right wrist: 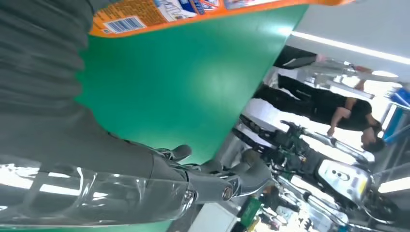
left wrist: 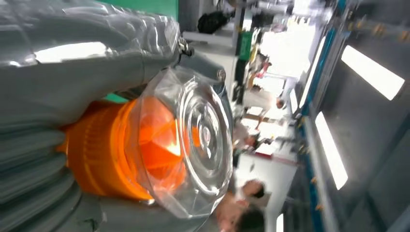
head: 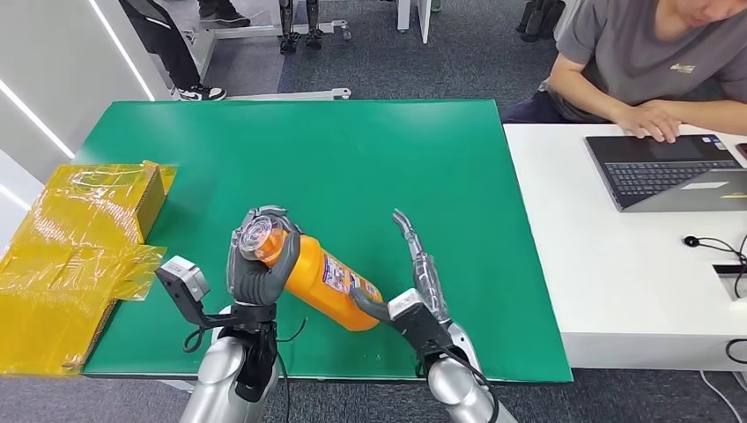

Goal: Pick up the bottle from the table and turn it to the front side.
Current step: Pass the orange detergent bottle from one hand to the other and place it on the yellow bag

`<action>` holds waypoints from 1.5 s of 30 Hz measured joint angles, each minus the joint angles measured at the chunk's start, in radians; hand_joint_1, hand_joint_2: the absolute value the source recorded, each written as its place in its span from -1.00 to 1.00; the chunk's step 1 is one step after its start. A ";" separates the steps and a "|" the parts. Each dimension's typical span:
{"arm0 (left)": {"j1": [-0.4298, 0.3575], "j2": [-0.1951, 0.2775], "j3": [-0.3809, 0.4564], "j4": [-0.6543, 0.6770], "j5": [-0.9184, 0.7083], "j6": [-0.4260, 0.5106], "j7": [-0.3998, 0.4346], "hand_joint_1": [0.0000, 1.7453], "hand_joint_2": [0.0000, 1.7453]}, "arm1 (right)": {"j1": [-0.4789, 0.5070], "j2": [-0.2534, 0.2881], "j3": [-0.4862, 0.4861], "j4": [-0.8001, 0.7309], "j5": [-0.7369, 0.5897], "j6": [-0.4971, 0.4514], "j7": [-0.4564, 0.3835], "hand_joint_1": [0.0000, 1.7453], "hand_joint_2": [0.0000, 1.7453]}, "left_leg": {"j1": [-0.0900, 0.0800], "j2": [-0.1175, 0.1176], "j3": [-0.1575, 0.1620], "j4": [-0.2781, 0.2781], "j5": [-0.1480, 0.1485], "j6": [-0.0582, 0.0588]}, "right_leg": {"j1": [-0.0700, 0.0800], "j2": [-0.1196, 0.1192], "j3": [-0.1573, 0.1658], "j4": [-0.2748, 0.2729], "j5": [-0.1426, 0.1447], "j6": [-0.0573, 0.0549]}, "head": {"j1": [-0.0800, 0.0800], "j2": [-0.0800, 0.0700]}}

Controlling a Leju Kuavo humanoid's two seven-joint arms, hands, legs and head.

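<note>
The right hand (right wrist: 121, 164) reaches out over the green tabletop (right wrist: 193, 82), its fingers (right wrist: 227, 186) extended toward the tabletop's far edge. The orange bottle (right wrist: 193, 12), its barcode label showing, lies alongside the hand. Beyond the edge, a person in black (right wrist: 329, 106) bends over a robot frame (right wrist: 314, 159).

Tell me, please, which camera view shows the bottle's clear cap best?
The left wrist view: the clear cap faces the camera up close. The head view shows it small, ringed by the left hand. The right wrist view catches just the bottle's label.
</note>
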 joint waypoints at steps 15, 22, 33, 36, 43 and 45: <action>-0.034 0.057 0.011 -0.041 -0.661 0.498 0.130 1.00 1.00 | 0.061 0.000 0.002 -0.125 -0.032 -0.075 -0.025 -1.00 1.00 | 0.000 0.000 0.000 0.000 0.000 0.000 | 0.000 0.000 0.000 0.000 0.000 0.000 | 0.000 0.000; -0.062 0.137 0.023 -0.045 -0.879 0.588 0.228 1.00 1.00 | 0.103 0.000 0.001 -0.173 -0.026 -0.076 -0.027 -1.00 1.00 | 0.000 0.000 0.000 0.000 0.000 0.000 | 0.000 0.000 0.000 0.000 0.000 0.000 | 0.000 0.000; -0.093 0.283 0.134 -0.043 -1.423 0.624 0.382 1.00 1.00 | 0.143 0.000 -0.012 -0.241 -0.015 -0.053 -0.035 -1.00 1.00 | 0.000 0.002 0.000 0.000 0.000 0.000 | 0.000 0.001 0.000 0.000 0.000 0.000 | 0.000 0.000; -0.096 0.333 0.133 -0.032 -1.546 0.624 0.465 1.00 1.00 | 0.144 0.000 -0.014 -0.244 -0.015 -0.039 -0.037 -1.00 1.00 | 0.000 0.002 0.001 0.000 0.000 0.000 | 0.000 0.002 0.000 0.000 0.000 0.000 | 0.000 0.000; -0.143 0.450 0.052 0.163 -1.635 0.529 0.507 1.00 1.00 | 0.147 0.000 -0.021 -0.253 -0.022 0.005 -0.053 -1.00 1.00 | 0.000 0.003 0.001 0.000 0.000 -0.001 | 0.000 0.003 -0.001 0.000 0.000 0.000 | 0.000 0.000; -0.171 0.473 0.015 0.245 -1.637 0.506 0.499 1.00 1.00 | 0.148 0.000 -0.023 -0.259 -0.035 0.007 -0.065 -1.00 1.00 | 0.000 0.003 0.001 0.000 0.000 -0.001 | 0.000 0.003 -0.001 0.000 0.000 -0.001 | 0.000 0.000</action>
